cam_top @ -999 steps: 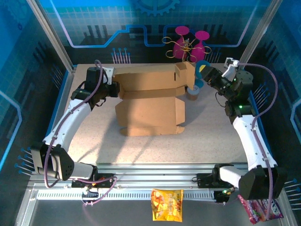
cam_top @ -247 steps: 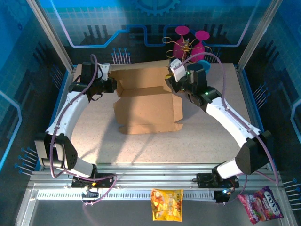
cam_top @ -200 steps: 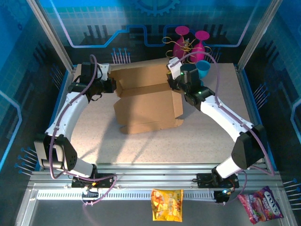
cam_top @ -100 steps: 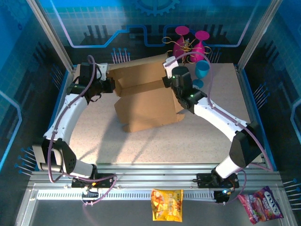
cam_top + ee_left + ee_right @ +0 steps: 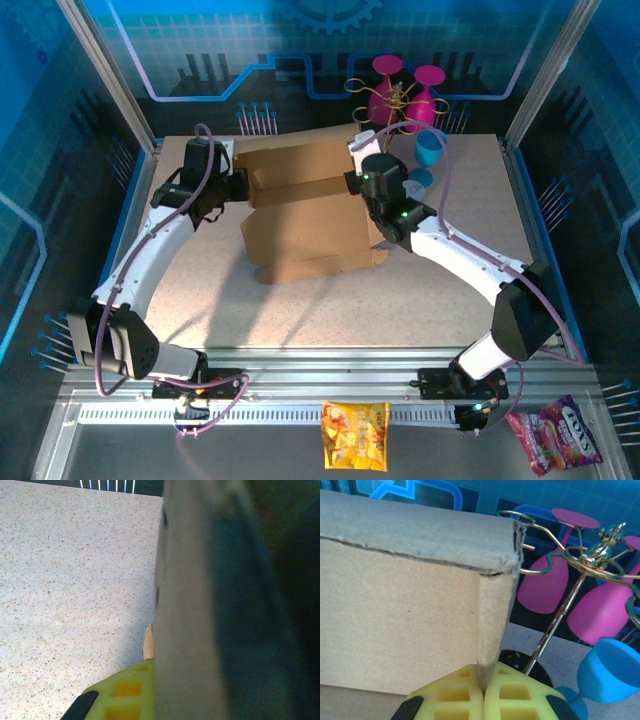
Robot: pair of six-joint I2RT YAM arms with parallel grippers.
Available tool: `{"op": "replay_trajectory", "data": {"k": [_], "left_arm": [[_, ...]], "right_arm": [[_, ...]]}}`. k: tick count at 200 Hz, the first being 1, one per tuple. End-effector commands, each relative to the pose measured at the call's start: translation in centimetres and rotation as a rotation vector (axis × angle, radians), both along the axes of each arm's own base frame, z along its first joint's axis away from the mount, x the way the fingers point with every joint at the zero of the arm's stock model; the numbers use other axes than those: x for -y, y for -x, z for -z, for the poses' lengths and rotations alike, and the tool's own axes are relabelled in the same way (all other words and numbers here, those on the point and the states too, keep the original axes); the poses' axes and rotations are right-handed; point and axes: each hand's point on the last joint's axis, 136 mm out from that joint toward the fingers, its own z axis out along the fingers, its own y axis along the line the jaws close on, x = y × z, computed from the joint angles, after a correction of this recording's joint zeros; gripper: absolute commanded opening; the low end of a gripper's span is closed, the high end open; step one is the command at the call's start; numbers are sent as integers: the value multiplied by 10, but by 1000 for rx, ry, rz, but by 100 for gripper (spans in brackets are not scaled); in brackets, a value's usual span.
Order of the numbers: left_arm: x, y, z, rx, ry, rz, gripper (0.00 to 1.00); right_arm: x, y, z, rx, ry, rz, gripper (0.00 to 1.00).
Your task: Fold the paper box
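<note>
Plate: one brown cardboard mailer box (image 5: 310, 225), centre; left gripper (image 5: 244, 186) and right gripper (image 5: 484, 684) each clenched on its upper panel. Two pink goblets (image 5: 543, 587), upper right.

Seen from above, the light is bright and even, falling from overhead onto the table (image 5: 300, 320). Soft, faint shadows lie just near and left of the paper box (image 5: 310, 225) and under the arms. The near rail (image 5: 130, 412) glares white. In the left wrist view the cardboard is a close blur, its right side sunk in dark shadow, while the speckled tabletop is sharp. The right wrist view is crisp on the cardboard and softer on the pink glasses (image 5: 545, 587) behind.
</note>
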Motion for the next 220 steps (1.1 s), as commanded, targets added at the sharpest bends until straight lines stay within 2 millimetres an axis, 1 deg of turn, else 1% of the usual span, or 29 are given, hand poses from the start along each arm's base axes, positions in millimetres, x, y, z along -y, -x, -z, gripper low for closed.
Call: {"op": "replay_trajectory", "data": {"k": [1,13,20,23,27,79,96,140,173,208,220], "left_arm": [[20,11,-20,36,38,91,0],[21,14,-21,36,34,100,0],[21,15,-21,35,32,105,0],[21,15,-21,35,30,107,0],[22,15,-21,36,29,112,0],[22,18,-23,43,18,128,0],[22,18,-24,42,18,130,0],[22,16,-24,38,16,127,0],[22,15,-24,37,15,129,0],[22,14,-23,35,15,128,0],[23,14,-24,38,14,130,0]], "right_arm": [[-6,-1,-24,57,-139,-123,0],[-2,-4,-28,67,-159,-144,0],[1,-5,-26,61,-159,-152,0],[1,-6,-32,84,-173,-159,0],[2,-6,-33,90,-181,-169,0],[16,-16,-32,115,-201,-181,3],[18,-20,-32,122,-202,-180,6],[17,-29,-31,129,-200,-170,18],[19,-38,-30,132,-195,-153,20],[22,-46,-30,136,-186,-127,25],[24,-48,-29,137,-182,-116,28]]}}
